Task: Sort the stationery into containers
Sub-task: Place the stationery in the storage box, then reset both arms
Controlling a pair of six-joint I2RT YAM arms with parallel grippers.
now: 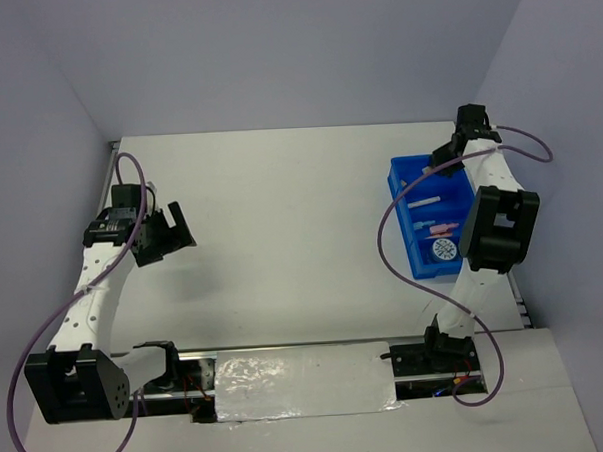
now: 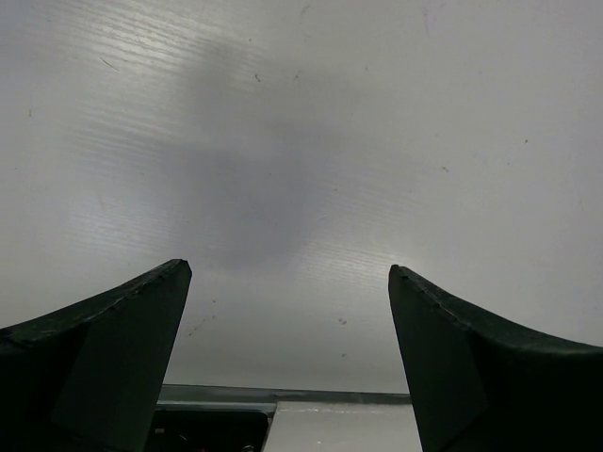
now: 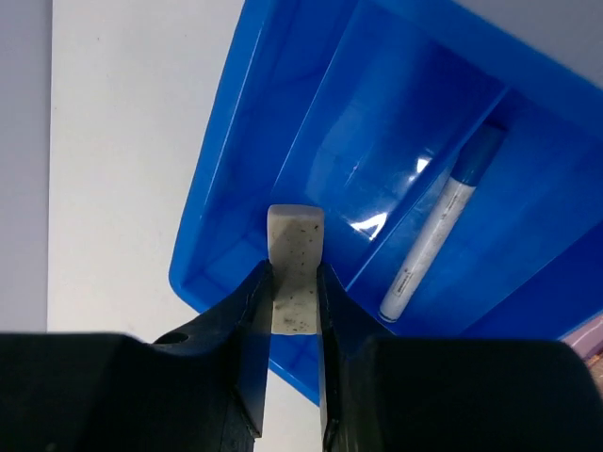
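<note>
Right wrist: right tool (image 3: pixel 294 275) grips eraser (image 3: pixel 295 234) over tray (image 3: pixel 234 122), marker (image 3: pixel 429 247) alongside; left tool (image 2: pixel 290 275) open.

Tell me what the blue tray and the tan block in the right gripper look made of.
The blue tray: likely moulded plastic, glossy; bright glints on smooth walls. The tan block: probably rubber eraser, matte, with dark flecks, no shine.

Bright blue rectangular plastic tray (image 3: pixel 236 141), uniform colour. Tan rectangular eraser block (image 3: pixel 295 254): fine dark specks. Cylindrical plastic marker pen (image 3: pixel 435 231): white barrel, blue cap. Small round disc (image 1: pixel 443 249): blue-white pattern.
</note>
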